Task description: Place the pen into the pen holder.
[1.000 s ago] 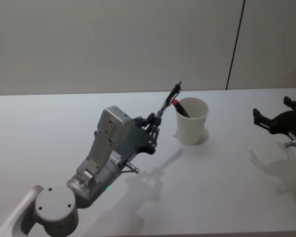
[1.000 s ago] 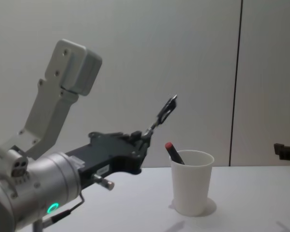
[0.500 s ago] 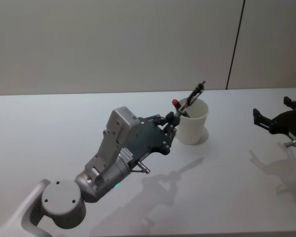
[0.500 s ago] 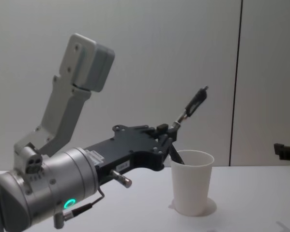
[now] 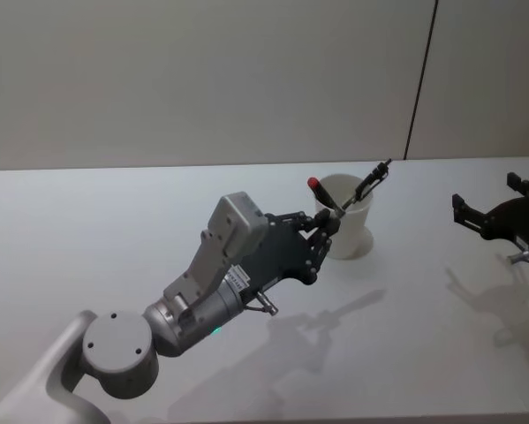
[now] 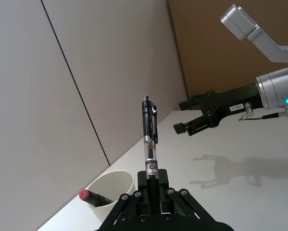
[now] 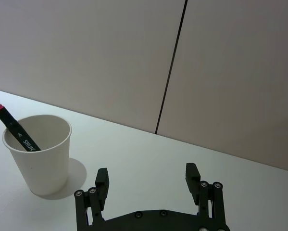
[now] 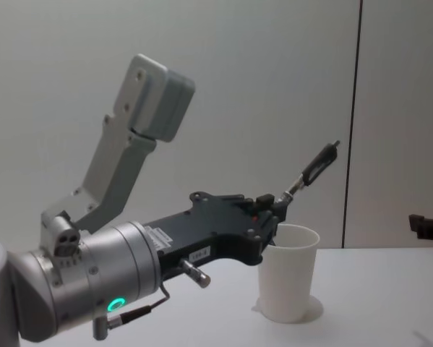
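The pen (image 5: 367, 185) was clamped by its lower end between the jaws of the left gripper (image 5: 328, 223), at the left rim of the pen holder (image 5: 351, 240). Its long axis was tilted, with the clip end pointed up and rightward over the mouth (well above the rim). A red-capped marker (image 5: 317, 186) was leant inside. The right gripper (image 5: 487, 217) was held well apart over the table (image 5: 114, 230), jaws spread.
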